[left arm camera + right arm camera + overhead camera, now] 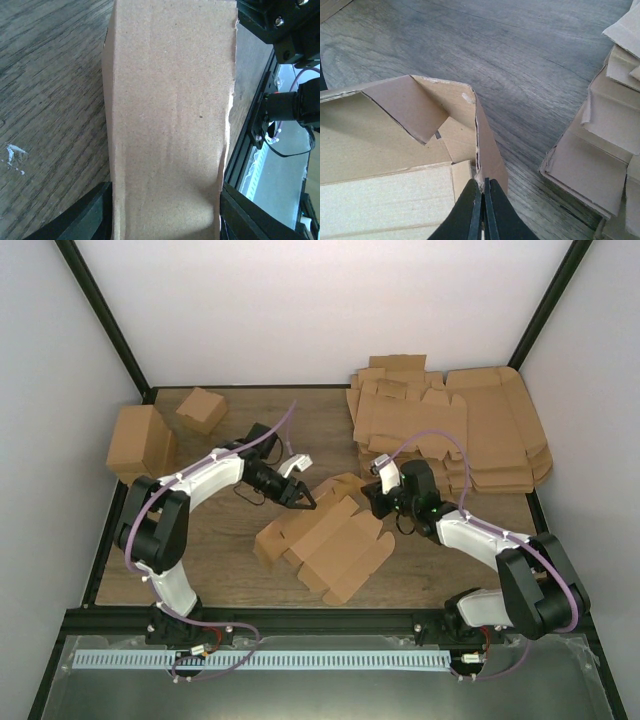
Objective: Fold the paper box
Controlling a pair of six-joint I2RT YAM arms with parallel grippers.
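The left arm (215, 475) and right arm (470, 532) are built alike: rounded black joint housings joined by white link covers. A thin purple cable (430, 435) runs along each arm in loose loops. Each base (165, 625) is black. The left pincer (305, 502) has matte black, wedge-shaped fingers (85, 222). The right pincer (482, 200) has slim black fingers tapering towards the tip.

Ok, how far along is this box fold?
Roughly midway. Done: the paper box is no longer flat, and one corner wall stands raised. In hand: the right pincer pinches that wall's edge, and the left pincer is part open around a panel. Left: the near flaps lie splayed, so there is no closed box yet.
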